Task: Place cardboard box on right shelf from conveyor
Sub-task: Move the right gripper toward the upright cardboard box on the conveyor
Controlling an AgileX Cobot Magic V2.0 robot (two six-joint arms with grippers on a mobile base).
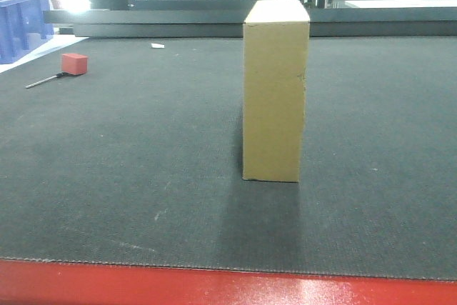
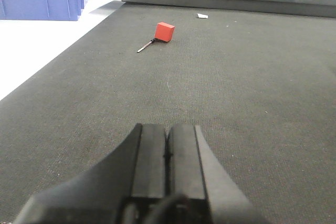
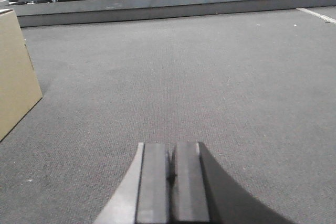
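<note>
The tan cardboard box (image 1: 275, 91) stands upright on end on the dark conveyor (image 1: 128, 162), a little right of centre; its side also shows at the left edge of the right wrist view as the box (image 3: 14, 72). My left gripper (image 2: 168, 129) is shut with nothing in it, low over the belt (image 2: 236, 87). My right gripper (image 3: 171, 148) is shut and empty too, to the right of the box and apart from it. Neither gripper appears in the front view. The right shelf is out of view.
A small red cube (image 1: 74, 63) with a thin metal tool (image 1: 43, 81) beside it lies far left on the belt. Blue plastic bins (image 1: 21, 23) stand at the back left. A grey metal frame (image 1: 178, 23) runs along the belt's far edge. The red front edge (image 1: 214, 287) lies nearest.
</note>
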